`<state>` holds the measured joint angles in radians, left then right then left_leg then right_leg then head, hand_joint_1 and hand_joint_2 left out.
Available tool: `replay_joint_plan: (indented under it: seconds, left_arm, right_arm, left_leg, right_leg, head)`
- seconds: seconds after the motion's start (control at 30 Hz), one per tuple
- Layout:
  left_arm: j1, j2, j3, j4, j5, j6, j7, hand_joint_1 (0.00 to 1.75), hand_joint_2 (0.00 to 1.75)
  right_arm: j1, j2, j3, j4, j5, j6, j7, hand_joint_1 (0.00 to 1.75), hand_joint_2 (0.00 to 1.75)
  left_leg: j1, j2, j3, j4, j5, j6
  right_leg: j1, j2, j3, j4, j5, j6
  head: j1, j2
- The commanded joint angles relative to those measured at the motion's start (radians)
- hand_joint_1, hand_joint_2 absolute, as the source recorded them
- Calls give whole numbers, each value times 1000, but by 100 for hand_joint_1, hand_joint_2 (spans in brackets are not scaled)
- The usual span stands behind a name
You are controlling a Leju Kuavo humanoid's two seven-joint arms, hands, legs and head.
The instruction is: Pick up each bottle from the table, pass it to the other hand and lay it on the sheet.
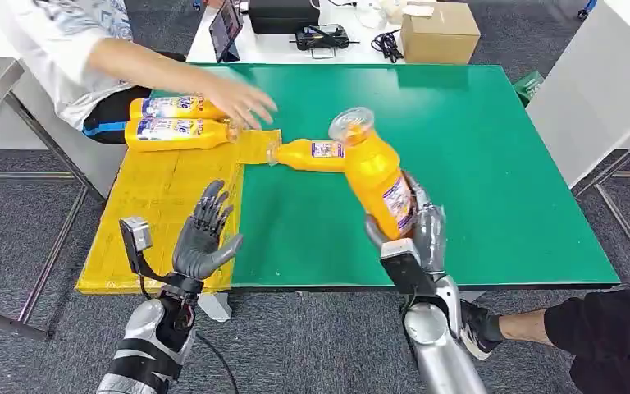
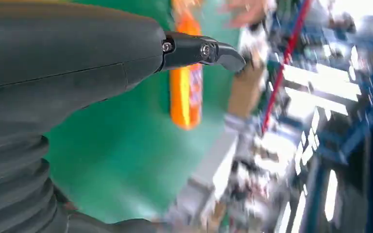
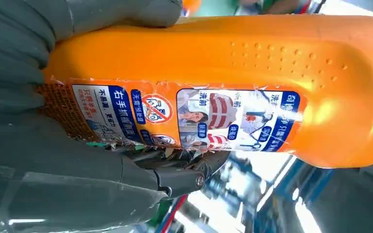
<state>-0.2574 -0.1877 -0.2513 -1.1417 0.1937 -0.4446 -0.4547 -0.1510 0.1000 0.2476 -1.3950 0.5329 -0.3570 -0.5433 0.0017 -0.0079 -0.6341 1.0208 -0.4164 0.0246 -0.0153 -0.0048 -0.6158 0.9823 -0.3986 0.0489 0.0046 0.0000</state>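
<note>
Right hand (image 1: 423, 232) has an orange bottle (image 1: 375, 172) gripped around its lower body, lifted off the green table (image 1: 500, 164) and tilted so the clear cap leans toward eleven o'clock. Up close in the right wrist view, the thick thumb (image 3: 126, 14) wraps over one side of the bottle (image 3: 233, 82) and the darker fingers (image 3: 184, 170) press in under the printed label, so it's a full, closed grip on the bottle.

Over at the left hand (image 1: 205, 238): fingers spread wide and pointing up toward twelve o'clock, thumb out to the side, nothing in it. It hovers over the near edge where the yellow sheet (image 1: 156, 213) meets the green. From the left wrist view one dark fingertip (image 2: 223, 53) sticks out straight, touching nothing.

A second orange bottle (image 1: 308, 153) lies on its side at the middle of the table, at about ten o'clock from the held one, its cap end just at the sheet's right edge. Two more bottles (image 1: 176, 121) lie side by side at the far end of the sheet, around twelve o'clock from the left hand. A person's hand (image 1: 242, 103) reaches in from the upper left, fingers over the cap ends of that pair.
</note>
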Motion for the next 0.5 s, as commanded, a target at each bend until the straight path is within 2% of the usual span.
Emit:
replay_joint_plan:
  seconds: [0.03, 0.13, 0.27, 0.43, 0.47, 0.5]
  left_arm:
    - [10, 94, -191, -83, 1, -78, -20, 0, 175]
    - [9, 95, -217, -76, -9, -77, -20, 0, 175]
    - [-5, 98, -240, -65, -11, -91, -34, 0, 175]
    - [-4, 110, -263, -68, -35, -93, -28, 0, 175]
    - [-5, 112, -269, -65, -37, -98, -29, 0, 175]
    - [-4, 111, -271, -63, -36, -99, -29, 0, 175]
  right_arm:
    - [-35, 95, 112, 315, -4, 105, -50, 175, 175]
    - [-54, 129, 181, 392, 29, 101, -52, 175, 175]
    - [-100, 160, 303, 504, 72, 116, -33, 175, 175]
    - [-126, 174, 340, 553, 66, 127, -22, 175, 175]
    - [-131, 173, 351, 556, 72, 131, -19, 175, 175]
    - [-135, 173, 361, 562, 80, 132, -14, 175, 175]
  left_leg:
    - [1, 5, 10, -2, -4, -2]
    - [1, 4, 5, -2, -2, -2]
    - [2, 7, 7, -1, -3, -2]
    - [2, 3, 4, -1, -1, -1]
    - [2, 5, 12, -2, -4, -2]
    - [2, 3, 5, -2, -2, -1]
  right_leg:
    - [2, 5, 8, -2, -2, -3]
    - [1, 4, 4, -2, 0, -2]
    - [2, 6, 5, -1, -1, -3]
    - [2, 2, 3, -1, -1, -2]
    - [3, 4, 10, -1, -3, -4]
    - [2, 2, 4, -1, -1, -2]
  head:
    - [0, 0]
    - [0, 0]
    - [0, 0]
    - [0, 0]
    - [0, 0]
    - [0, 0]
